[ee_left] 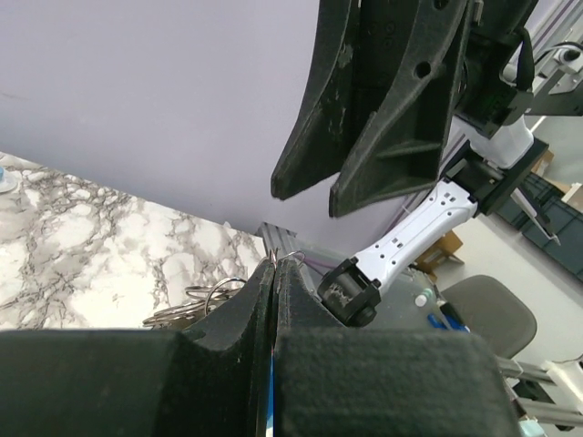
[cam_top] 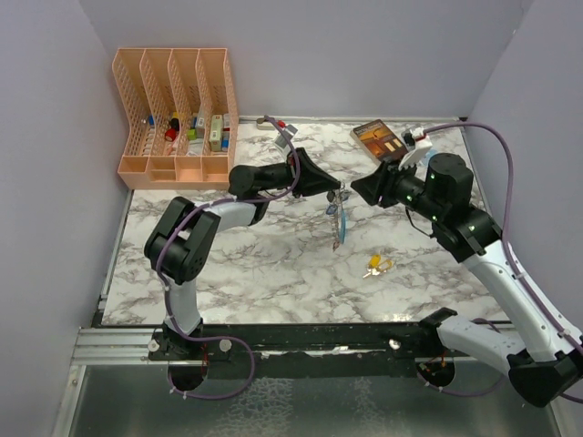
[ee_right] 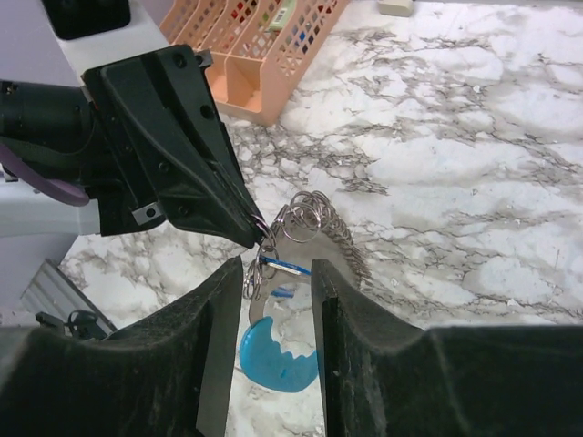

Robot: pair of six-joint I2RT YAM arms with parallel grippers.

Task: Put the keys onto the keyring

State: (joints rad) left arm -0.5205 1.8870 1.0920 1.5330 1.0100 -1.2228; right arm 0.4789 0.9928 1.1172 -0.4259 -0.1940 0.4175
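The keyring (cam_top: 338,217) hangs above the middle of the marble table, pinched at its thin ring by my left gripper (cam_top: 338,192), which is shut on it. In the right wrist view the keyring (ee_right: 305,218) shows linked metal rings, fanned grey pieces and a light-blue curved piece (ee_right: 273,357) dangling low. My right gripper (ee_right: 276,269) stands open, both fingers just short of the hanging bunch, facing the left gripper (ee_right: 248,229). In the left wrist view the left gripper (ee_left: 275,264) is shut, with rings (ee_left: 205,296) beside it and the right gripper (ee_left: 314,196) just above. Yellow-headed keys (cam_top: 376,265) lie on the table.
A peach mesh organizer (cam_top: 178,114) with small items stands at the back left. A brown flat card-like object (cam_top: 378,138) lies at the back right, and a small cabled item (cam_top: 273,123) lies by the back wall. Grey walls enclose the table.
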